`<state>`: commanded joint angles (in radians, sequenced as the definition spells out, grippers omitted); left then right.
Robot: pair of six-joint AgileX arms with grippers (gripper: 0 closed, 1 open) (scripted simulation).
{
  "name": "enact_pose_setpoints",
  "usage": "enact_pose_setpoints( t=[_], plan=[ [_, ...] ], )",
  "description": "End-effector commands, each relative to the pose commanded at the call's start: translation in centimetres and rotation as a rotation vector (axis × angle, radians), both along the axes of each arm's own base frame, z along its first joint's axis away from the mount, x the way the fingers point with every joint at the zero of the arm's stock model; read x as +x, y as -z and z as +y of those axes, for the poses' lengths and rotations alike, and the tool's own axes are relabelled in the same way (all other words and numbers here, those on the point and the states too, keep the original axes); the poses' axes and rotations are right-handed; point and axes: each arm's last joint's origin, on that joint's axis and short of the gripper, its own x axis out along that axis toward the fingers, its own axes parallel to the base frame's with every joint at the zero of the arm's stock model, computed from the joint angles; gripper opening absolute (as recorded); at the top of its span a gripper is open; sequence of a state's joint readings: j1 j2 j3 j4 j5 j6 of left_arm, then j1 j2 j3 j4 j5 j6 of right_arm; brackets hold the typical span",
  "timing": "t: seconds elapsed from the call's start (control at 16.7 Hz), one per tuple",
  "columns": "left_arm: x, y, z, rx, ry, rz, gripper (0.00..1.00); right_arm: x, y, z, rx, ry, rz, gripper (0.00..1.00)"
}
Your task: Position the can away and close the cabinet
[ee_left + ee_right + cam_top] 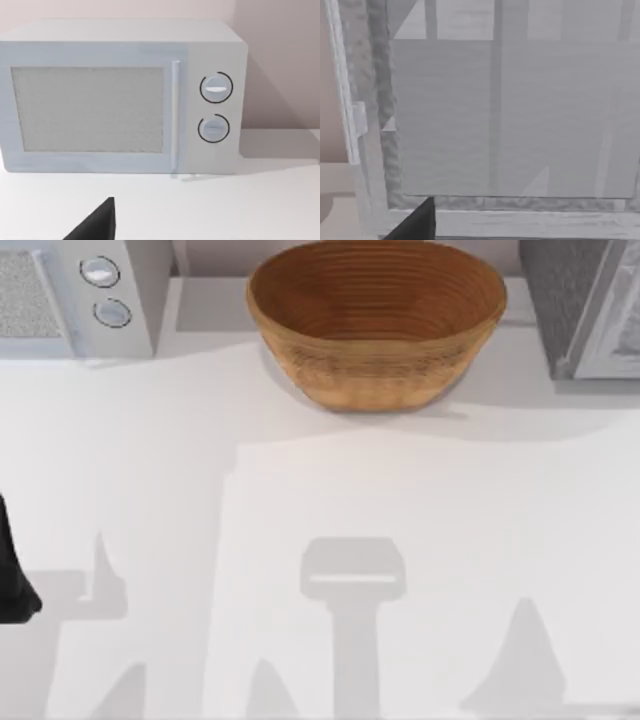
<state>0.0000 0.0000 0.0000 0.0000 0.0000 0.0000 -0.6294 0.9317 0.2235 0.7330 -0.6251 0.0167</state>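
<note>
The can is out of view. The grey cabinet (580,305) stands at the table's back right corner, cut off by the picture edge. In the right wrist view it is seen close up as a pale grey panel (510,115) inside a speckled frame. A thin white door edge (347,100) with a small handle runs along one side, seemingly swung open. A dark part of my right gripper (417,222) pokes in just before the cabinet's lower frame. My left gripper (97,225) faces the microwave. The left arm (12,575) sits at the table's left edge.
A white microwave (80,295) with two round knobs (216,88) stands at the back left, door shut. A large woven basket (376,320) sits at the back centre. The white tabletop (320,540) lies open in front of them.
</note>
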Motion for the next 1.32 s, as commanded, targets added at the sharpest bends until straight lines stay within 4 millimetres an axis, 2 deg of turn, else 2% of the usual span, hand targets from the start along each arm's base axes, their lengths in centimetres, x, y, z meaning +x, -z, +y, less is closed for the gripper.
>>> enact_pose_setpoints(
  t=[0.3,0.48,0.66,1.02,1.2,1.32],
  plan=[
    [0.0,0.0,0.0,0.000,0.000,0.000,1.00,0.4,2.2,-6.8,0.016,-0.001,0.020,1.00],
    [0.0,0.0,0.0,0.000,0.000,0.000,1.00,-0.3,3.5,-9.5,0.014,-0.001,0.020,1.00],
    [0.0,0.0,0.0,0.000,0.000,0.000,1.00,-0.7,4.0,-10.6,0.008,-0.001,0.017,1.00],
    [0.0,0.0,0.0,0.000,0.000,0.000,1.00,-0.6,3.8,-10.7,0.010,-0.003,0.019,1.00],
    [0.0,0.0,0.0,0.000,0.000,0.000,1.00,0.2,2.2,-12.3,0.005,-0.003,0.015,1.00],
    [0.0,0.0,0.0,0.000,0.000,0.000,1.00,1.0,0.3,-14.0,0.008,-0.003,0.016,1.00]
  ],
)
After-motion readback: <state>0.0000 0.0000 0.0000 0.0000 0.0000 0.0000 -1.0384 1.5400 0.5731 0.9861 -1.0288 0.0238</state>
